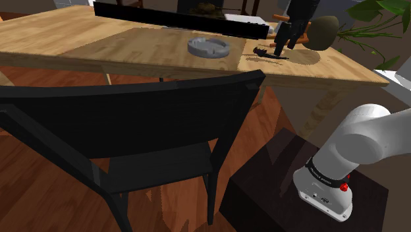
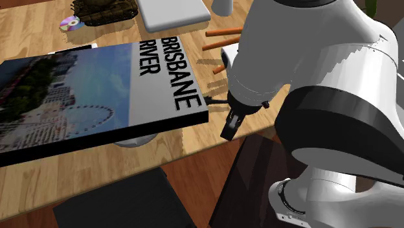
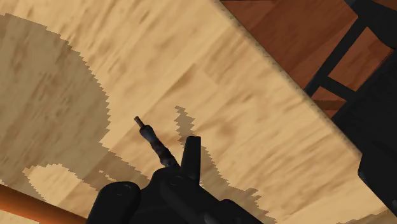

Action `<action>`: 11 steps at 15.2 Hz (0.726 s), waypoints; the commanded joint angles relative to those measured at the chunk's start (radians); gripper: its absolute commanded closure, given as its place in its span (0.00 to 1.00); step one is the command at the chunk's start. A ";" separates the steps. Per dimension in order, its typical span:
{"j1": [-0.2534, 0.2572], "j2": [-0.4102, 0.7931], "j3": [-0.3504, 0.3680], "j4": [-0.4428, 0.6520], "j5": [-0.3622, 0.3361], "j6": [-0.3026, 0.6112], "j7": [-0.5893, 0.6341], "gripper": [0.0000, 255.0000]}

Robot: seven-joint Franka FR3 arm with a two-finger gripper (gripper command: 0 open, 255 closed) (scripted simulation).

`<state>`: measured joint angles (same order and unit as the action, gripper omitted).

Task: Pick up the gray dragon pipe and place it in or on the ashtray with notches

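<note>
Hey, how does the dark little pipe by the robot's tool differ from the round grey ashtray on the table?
Colour: the slim dark pipe with a tan tip looks almost black; the round grey notched ashtray is pale. Shape: the pipe is long and thin, the ashtray low and wide. Place: the pipe is right at the black tool; the ashtray stands apart, toward the shoulder view's left. Both share the light wooden table.

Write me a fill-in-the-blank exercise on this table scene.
1. The ashtray sits on a ____ table.
2. In the shoulder view, the pipe lies to the ashtray's ____.
3. The book has a cover that reads BRISBANE ____.
4. The chair in front of the table is coloured ____.
Missing words: wooden; right; RIVER; black.
</note>
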<state>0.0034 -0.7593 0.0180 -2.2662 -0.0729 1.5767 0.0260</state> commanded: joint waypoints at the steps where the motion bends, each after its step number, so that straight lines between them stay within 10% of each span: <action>1: 0.000 0.000 0.000 0.000 0.000 0.000 0.000 0.00; 11: 0.110 0.292 -0.273 0.183 -0.010 0.038 -0.587 0.00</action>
<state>0.1101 -0.4776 -0.2469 -2.0812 -0.0840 1.6044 -0.5399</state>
